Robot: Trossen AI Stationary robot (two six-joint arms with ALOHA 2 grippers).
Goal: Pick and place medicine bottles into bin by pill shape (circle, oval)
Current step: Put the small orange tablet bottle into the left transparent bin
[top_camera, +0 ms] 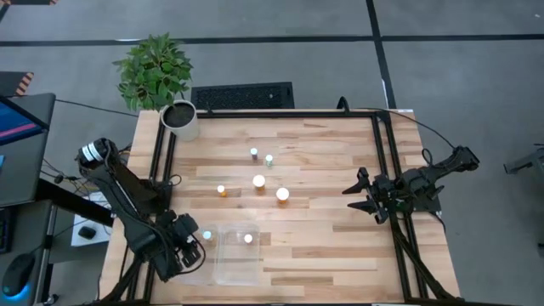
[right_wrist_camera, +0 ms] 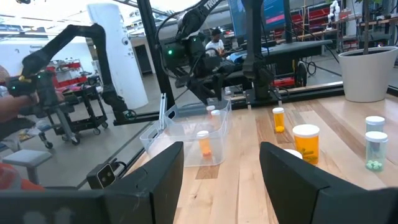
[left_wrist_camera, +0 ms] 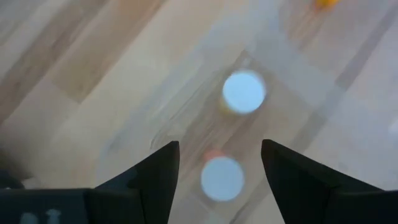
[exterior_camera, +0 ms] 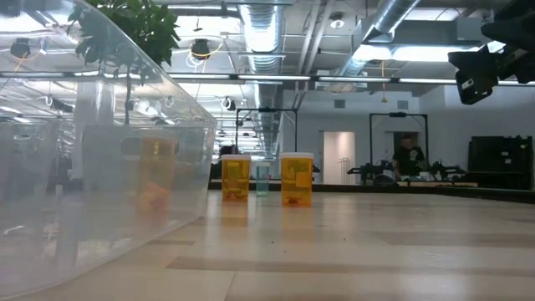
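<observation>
Lower left of the high view: left gripper (top_camera: 197, 246), fingers apart, is hovering over the bin (top_camera: 236, 274), 2 bottles (left_wrist_camera: 222, 178) sitting below, sorted inside.

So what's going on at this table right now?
A two-armed robot is sorting medicine bottles into a clear bin. The left gripper hangs open over the bin's left compartment, right above a white-capped bottle; another bottle stands in the right compartment. Five bottles wait mid-table. The right gripper idles, open, at the table's right side.

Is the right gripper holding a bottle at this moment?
No: in the right wrist view the right gripper has open fingers with nothing between them, and it waits at the table's right side.
</observation>
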